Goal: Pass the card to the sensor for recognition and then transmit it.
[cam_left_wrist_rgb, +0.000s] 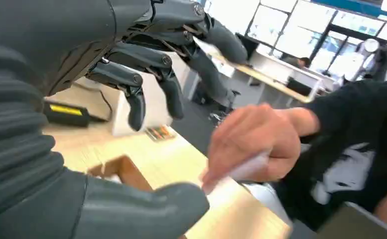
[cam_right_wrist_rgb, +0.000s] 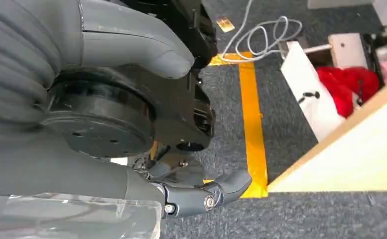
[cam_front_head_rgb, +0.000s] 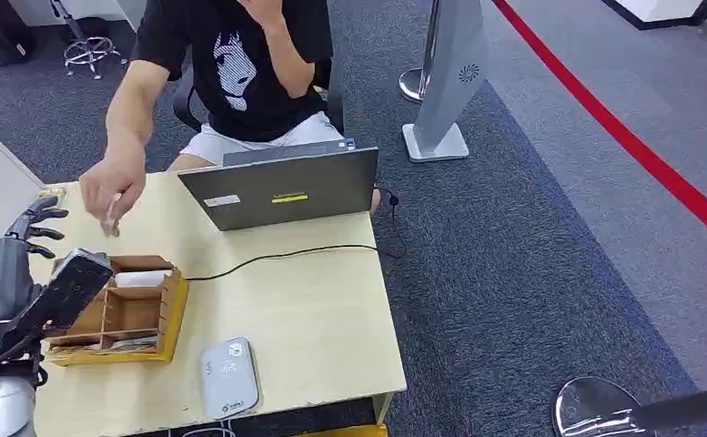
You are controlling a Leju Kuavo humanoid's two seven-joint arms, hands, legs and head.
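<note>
A pale wooden bench is seen from above, with a seated person in a black shirt at its far side. An open grey laptop stands at the far edge, its dark cable trailing across the top. A wooden compartment box sits near the left, and a white card sensor lies flat at the near edge, apart from the box. The left hand is raised over the left end of the bench, fingers spread and nothing held between them. The right hand hangs low beside the bench above the carpet, with its fingers curled in and nothing gripped. The person's hand is held just in front of the left hand, and the white card is pinched in it, blurred. The card appears to have been handed over already. A collision could follow if the left hand is drawn back carelessly, since the person's hand is very near, and the box below could be knocked.
</note>
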